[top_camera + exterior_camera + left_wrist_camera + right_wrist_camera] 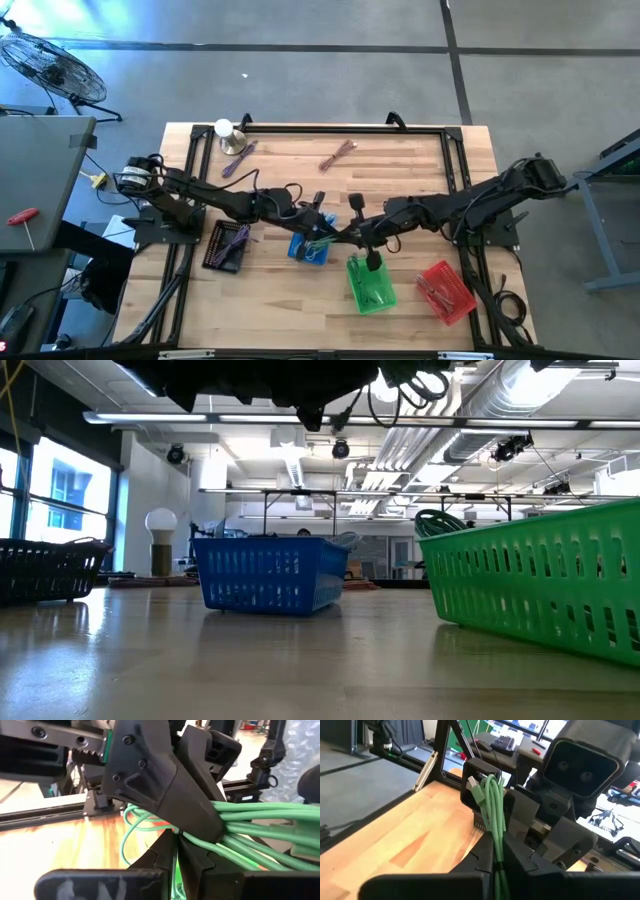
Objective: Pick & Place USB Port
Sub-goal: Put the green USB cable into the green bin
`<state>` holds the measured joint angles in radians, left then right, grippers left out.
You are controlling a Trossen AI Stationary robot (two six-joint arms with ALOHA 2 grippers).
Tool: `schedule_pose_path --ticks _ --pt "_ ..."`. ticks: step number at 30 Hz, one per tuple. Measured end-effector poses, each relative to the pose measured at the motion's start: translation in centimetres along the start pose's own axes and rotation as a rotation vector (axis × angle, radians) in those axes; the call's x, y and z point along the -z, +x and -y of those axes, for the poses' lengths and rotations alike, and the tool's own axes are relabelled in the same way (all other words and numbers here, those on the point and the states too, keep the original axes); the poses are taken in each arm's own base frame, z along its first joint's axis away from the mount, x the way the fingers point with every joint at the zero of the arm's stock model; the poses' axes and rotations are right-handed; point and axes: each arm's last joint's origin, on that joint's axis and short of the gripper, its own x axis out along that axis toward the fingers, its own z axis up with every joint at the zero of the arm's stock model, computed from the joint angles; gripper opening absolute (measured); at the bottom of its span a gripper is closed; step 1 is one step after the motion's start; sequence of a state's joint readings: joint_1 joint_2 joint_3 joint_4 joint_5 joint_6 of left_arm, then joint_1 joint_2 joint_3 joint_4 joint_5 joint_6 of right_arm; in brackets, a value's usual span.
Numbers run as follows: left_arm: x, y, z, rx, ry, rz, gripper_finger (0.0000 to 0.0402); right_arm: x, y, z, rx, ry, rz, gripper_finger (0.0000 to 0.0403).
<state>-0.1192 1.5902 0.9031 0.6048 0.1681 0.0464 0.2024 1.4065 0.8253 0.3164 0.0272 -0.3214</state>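
A green USB cable, coiled into a bundle point(323, 243), is held in the air over the blue basket point(306, 248) at the middle of the table. My left gripper point(320, 232) reaches in from the left and my right gripper point(352, 236) from the right. They meet tip to tip, and both are shut on the bundle. The right wrist view shows the green strands point(494, 815) running away from my fingers to a pale plug point(472, 784) beside the left gripper. In the left wrist view the strands point(260, 822) fan out past my fingers. My left gripper pinches the bundle of green strands point(196, 839) between its two fingers, several strands together, coming level from the table's left. Loose loops point(134, 820) hang beside the hold, clear of the table. My right gripper's finger point(165, 795) lies close over the same spot. My right gripper pinches the bundle point(496, 851) between its two fingers, coming from the table's right, with the fingers lying along the strands. The strands run straight ahead to the plug end, which is up in the air next to the left gripper.
A black basket point(225, 246) sits left of the blue one. A green basket point(370, 286) and a red basket point(446, 292) stand toward the near right. A purple cable point(238, 158), a brownish cable point(338, 153) and a bulb-shaped lamp point(225, 131) lie at the far edge.
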Motion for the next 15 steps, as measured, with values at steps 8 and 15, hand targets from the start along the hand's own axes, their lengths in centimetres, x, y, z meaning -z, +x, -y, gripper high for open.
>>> schedule_pose_path --ticks 8,15 --pt "-0.1 0.0 -0.1 -0.026 -0.058 0.001 0.0046 -0.7 -1.7 -0.8 0.047 -0.027 -0.064 0.001" --pt "-0.1 -0.1 -0.1 -0.031 -0.125 -0.009 0.0095 -1.3 -3.7 -2.6 0.123 -0.078 -0.17 0.001"
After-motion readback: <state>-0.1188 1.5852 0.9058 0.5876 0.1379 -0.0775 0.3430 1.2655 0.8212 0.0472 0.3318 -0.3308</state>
